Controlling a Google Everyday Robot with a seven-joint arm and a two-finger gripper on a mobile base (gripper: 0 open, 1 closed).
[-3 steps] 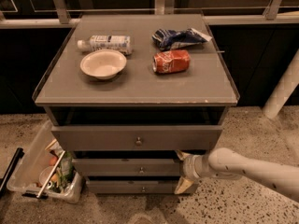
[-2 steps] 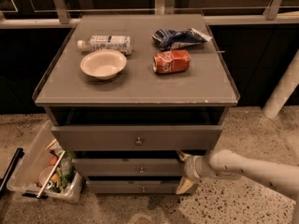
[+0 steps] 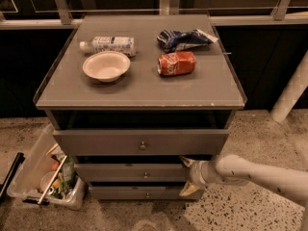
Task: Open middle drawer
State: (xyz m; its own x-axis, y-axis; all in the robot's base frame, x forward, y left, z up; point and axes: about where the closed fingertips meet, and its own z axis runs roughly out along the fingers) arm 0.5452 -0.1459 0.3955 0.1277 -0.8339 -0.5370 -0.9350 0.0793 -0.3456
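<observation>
Pincer (image 3: 188, 177) spread wide, fingers (image 3: 186, 162) seemingly bracketing right end of middle drawer (image 3: 120, 172) above and below, likely to grip edge and pull. Knob (image 3: 145, 175) left of pincer, untouched.

One arm (image 3: 262, 176): pale cream, tubular; enters at right edge of view, low down, runs leftward, rising slightly. Thicker wrist (image 3: 206, 173) section at arm's left end. Beyond it, gripper (image 3: 187, 176): lower right of centre, pointing left, rolled so fingers (image 3: 186, 161) stack vertically. Two fingers, tan-tipped, spread apart, one above, one below.
</observation>
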